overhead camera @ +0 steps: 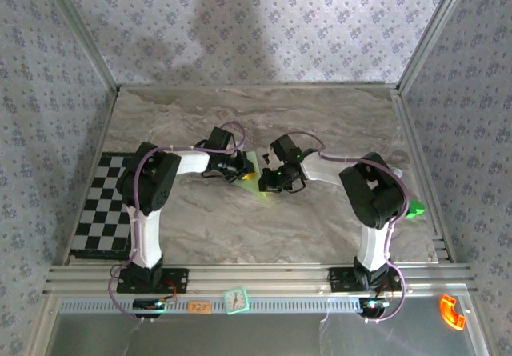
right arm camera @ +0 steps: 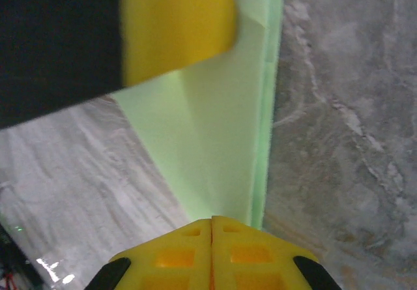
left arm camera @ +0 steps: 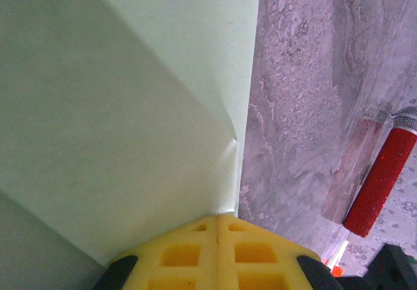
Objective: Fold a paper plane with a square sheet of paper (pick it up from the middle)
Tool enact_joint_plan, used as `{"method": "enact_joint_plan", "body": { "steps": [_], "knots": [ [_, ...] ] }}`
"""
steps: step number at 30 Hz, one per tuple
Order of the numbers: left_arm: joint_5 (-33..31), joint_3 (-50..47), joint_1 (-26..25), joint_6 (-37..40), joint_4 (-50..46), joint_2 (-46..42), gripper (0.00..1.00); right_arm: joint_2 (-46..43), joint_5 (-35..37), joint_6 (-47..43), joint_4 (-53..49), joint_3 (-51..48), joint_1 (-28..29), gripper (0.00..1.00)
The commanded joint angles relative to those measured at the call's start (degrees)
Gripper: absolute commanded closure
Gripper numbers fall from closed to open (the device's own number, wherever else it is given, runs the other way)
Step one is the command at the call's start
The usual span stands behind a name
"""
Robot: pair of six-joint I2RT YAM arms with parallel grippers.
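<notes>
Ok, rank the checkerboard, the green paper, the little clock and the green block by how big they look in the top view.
1. checkerboard, clearly the largest.
2. green paper, even though it is partly hidden.
3. clock.
4. green block, the smallest.

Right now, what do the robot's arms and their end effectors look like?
Both the left arm and right arm have white tube-like links between chunky black joints, with thin lilac cables looping along them. The left end effector and right end effector have bright yellow fingers with square pockets, on black mounts.
</notes>
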Motion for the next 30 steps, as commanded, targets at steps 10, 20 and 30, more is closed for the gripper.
{"method": "enact_joint_plan", "body": {
  "steps": [10,20,30],
  "knots": [
    [-4.55,1.80,0.52,5.42,-6.00,-6.68,0.94,3.02,6.70,-2.18,-7.23,-1.39,0.04,0.93],
    [-0.83,-2.25,3.51,7.79,1.86,-5.45,0.92,3.37,8.02,-3.24,-8.32,-1.49,0.12,0.93],
    [0.93,-2.07,5.38,9.27,5.59,-2.00,0.90,4.25,8.05,-3.41,-8.67,-1.20,0.06,0.93]
  ]
}}
